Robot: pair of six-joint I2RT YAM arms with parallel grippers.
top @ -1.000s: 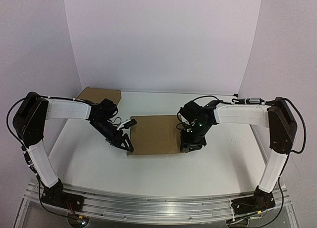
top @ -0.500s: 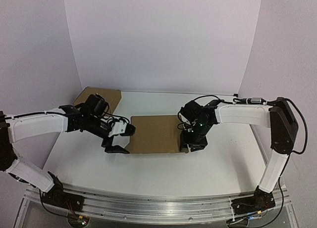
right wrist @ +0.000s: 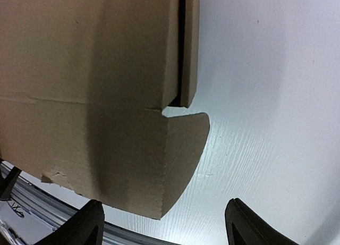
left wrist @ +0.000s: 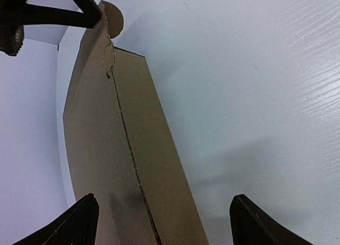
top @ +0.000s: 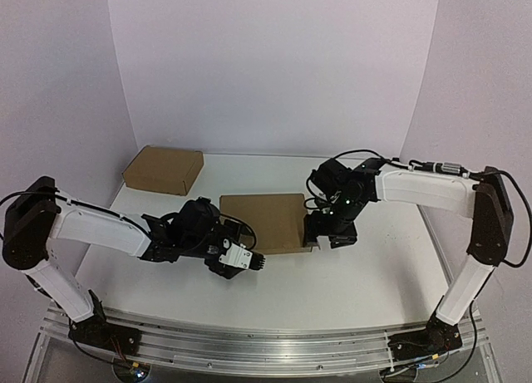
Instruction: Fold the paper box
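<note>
Left gripper (top: 252,262) swung to the paper box's (top: 262,221) 7 o'clock corner; right gripper (top: 329,238) sat at 3 o'clock, both jaws spread.

Bright, even, violet-tinged light; soft shadow across the paper box (right wrist: 79,96); wrist views slightly soft.

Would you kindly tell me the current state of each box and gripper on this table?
Plain brown cardboard paper box: lid down, round-cornered side flap sticking out.
Second brown cardboard box: closed, back left.
Left gripper: open, holding nothing.
Right gripper: open, holding nothing.
</note>
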